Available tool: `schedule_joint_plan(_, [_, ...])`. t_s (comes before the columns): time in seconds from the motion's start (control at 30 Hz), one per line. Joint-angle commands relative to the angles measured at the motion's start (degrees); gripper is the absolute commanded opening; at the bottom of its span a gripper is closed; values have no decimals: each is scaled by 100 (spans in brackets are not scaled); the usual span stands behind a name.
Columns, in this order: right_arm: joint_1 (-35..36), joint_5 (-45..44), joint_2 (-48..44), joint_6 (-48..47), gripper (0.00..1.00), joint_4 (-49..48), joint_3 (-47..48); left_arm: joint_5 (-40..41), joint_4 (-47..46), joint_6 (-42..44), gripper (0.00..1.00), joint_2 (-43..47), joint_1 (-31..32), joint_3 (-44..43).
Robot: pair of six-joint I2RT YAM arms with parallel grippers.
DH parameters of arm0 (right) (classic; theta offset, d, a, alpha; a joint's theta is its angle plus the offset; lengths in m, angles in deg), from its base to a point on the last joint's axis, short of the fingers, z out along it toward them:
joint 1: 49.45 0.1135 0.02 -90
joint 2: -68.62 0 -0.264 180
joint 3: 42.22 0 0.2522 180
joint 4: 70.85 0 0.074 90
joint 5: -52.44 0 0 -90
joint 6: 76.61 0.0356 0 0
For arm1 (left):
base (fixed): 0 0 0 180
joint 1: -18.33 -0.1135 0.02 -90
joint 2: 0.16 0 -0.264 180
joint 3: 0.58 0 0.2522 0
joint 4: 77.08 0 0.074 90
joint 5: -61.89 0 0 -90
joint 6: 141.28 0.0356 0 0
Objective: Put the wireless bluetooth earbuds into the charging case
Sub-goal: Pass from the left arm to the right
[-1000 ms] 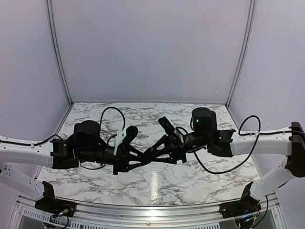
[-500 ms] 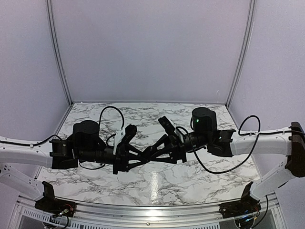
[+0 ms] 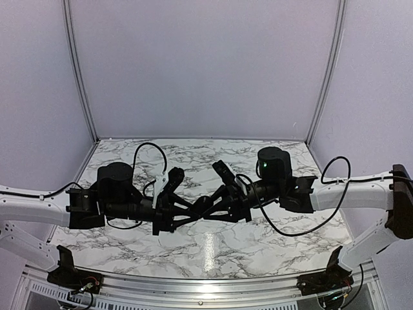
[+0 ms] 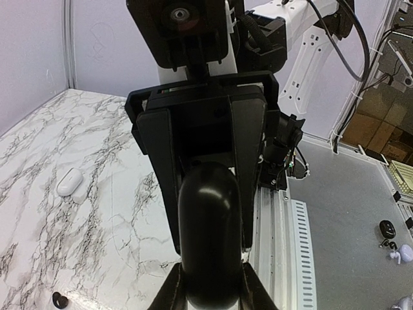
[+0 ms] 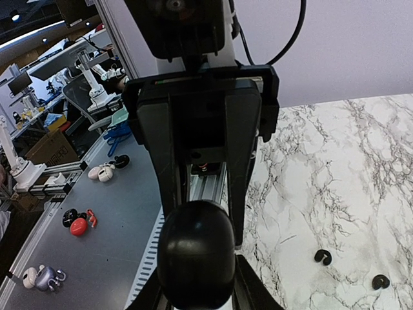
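Note:
The charging case is a glossy black oval held in mid-air between both grippers, which meet head-on above the middle of the marble table. My left gripper is shut on one end of it. My right gripper is at the other end, still part open. In the top view the left gripper and right gripper partly hide the case. Two tiny black earbuds lie on the marble below; one shows in the left wrist view.
A small white rounded object lies on the marble. The table's near edge has an aluminium rail. Beyond it is a grey bench with other small earbud items. Lilac walls close the back and sides.
Both arms have stayed almost in place, still meeting at the case.

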Motion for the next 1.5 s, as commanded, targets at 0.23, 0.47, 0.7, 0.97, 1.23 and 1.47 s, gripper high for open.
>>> schedule_joint_plan(0.23, [41, -45, 34, -80, 35, 120, 216, 52, -196, 78, 1, 101, 11, 100])
schedule_joint_plan(0.47, [38, -82, -4, -109, 39, 188, 254, -15, -187, 81, 1, 32, 11, 100])
schedule_joint_plan(0.7, [39, -121, -19, -74, 37, 189, 238, -18, -161, 102, 1, 21, 11, 108])
schedule_joint_plan(0.97, [34, -160, -3, -65, 40, 181, 260, -79, -125, 109, 1, -42, 11, 103])
schedule_joint_plan(1.23, [40, -167, 15, -98, 35, 207, 264, -116, -102, 109, 1, -73, 11, 77])
schedule_joint_plan(1.47, [35, -175, -3, -115, 36, 224, 255, -114, -73, 113, 0, -92, 11, 80])
